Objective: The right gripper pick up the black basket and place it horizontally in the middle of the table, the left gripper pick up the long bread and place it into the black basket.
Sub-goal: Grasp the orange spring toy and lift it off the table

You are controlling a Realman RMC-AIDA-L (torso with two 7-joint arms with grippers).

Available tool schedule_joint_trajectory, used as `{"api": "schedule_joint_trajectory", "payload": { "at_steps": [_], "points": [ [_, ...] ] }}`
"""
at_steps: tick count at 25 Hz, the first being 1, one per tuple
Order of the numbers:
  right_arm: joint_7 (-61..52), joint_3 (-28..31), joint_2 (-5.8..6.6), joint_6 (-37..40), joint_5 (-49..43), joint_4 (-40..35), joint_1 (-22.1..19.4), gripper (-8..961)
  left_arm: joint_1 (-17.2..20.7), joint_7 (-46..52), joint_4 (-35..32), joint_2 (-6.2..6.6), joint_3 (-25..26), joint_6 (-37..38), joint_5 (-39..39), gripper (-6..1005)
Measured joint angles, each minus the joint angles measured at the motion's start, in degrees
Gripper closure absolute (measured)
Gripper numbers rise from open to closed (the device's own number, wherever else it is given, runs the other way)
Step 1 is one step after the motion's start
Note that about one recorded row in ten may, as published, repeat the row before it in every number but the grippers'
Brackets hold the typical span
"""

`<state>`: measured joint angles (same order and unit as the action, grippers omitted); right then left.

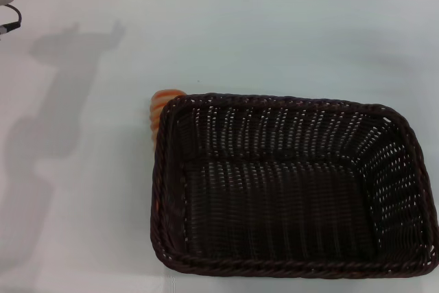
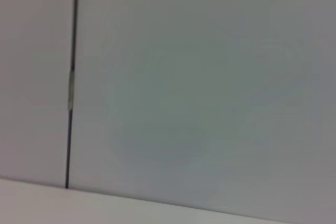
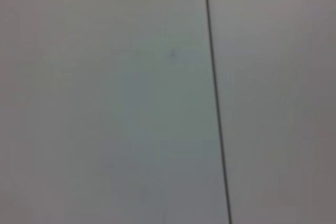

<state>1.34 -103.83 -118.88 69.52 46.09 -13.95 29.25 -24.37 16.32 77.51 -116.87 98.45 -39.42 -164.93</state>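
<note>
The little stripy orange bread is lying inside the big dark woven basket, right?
Not quite. The small orange-and-cream striped bread is outside the large, dark, woven wicker basket, lying on the plain white table against the basket's far left corner and mostly hidden behind the rim. The basket itself holds nothing. The head view shows this.
</note>
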Motion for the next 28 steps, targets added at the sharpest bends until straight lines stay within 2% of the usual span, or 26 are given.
{"api": "schedule_joint_trajectory", "payload": {
  "at_steps": [1,2,4,6,8,11,12,16,17,18,20,21,22,23,25,28],
  "points": [
    [-0.3,0.7,-0.06,-0.5,0.0,0.0,0.0,583,0.3,-5.6,3.1,-1.48,2.4,-3.4,0.4,128],
    [-0.5,1.1,-0.14,-1.0,0.0,-0.1,0.0,583,1.1,-10.3,6.4,-1.17,2.2,-7.3,2.8,129],
    [-0.5,1.6,-0.31,-1.7,0.0,-0.3,-0.1,583,1.0,-13.8,8.1,-1.12,2.4,-12.0,4.4,129],
    [-0.5,1.3,-0.38,-2.0,-0.3,-0.6,-0.3,584,1.0,-13.8,8.1,-1.12,2.4,-12.0,4.4,129],
    [-0.5,1.3,-0.39,-2.2,-0.4,-0.7,-0.4,584,0.8,-15.9,13.1,-1.09,1.6,-19.9,5.2,129],
    [-0.6,1.4,-0.37,-2.4,-0.4,-0.6,-0.4,583,0.6,-15.9,14.4,-1.16,1.2,-21.6,5.1,129],
    [-0.6,1.3,-0.35,-2.5,-0.5,-0.6,-0.4,583,-1.0,-14.6,15.5,-1.39,1.0,-25.2,5.3,129],
    [-0.5,1.3,-0.1,-2.5,-0.5,-0.7,-0.4,582,-1.7,-13.9,15.2,-1.41,0.7,-26.2,5.3,129],
    [-0.5,1.2,-0.04,-2.5,-0.6,-0.7,-0.4,582,-3.8,-12.1,13.8,-1.48,-0.5,-28.0,5.0,129],
    [-0.5,1.1,0.0,-2.5,-0.7,-0.7,-0.3,582,-7.3,-8.3,9.5,-1.5,-3.4,-28.9,2.4,129],
    [-0.5,1.1,0.16,-2.9,-3.0,-0.7,0.2,582,-10.4,-5.8,5.2,-1.54,-4.8,-29.5,0.2,128],
    [-0.5,1.1,0.16,-2.9,-3.0,-0.7,0.2,582,-10.4,-5.8,5.2,-1.54,-4.8,-29.5,0.2,128],
    [-0.5,1.1,0.25,-3.0,-3.9,-0.7,0.4,582,-14.7,-3.3,-0.7,-1.46,-5.6,-30.9,-0.6,128],
    [-0.5,1.1,0.38,-3.3,-5.0,-0.7,0.6,583,-14.7,-3.3,-0.7,-1.46,-5.6,-30.9,-0.6,128],
    [-0.8,1.0,0.97,-4.1,-6.4,-0.8,0.9,583,-17.6,-1.5,-4.3,-1.54,-5.7,-31.9,-0.6,128],
    [-1.6,0.8,1.58,-5.1,-6.7,-0.8,1.0,583,-18.6,1.6,-5.1,-1.59,-6.4,-32.6,-0.6,128]
  ]
}}
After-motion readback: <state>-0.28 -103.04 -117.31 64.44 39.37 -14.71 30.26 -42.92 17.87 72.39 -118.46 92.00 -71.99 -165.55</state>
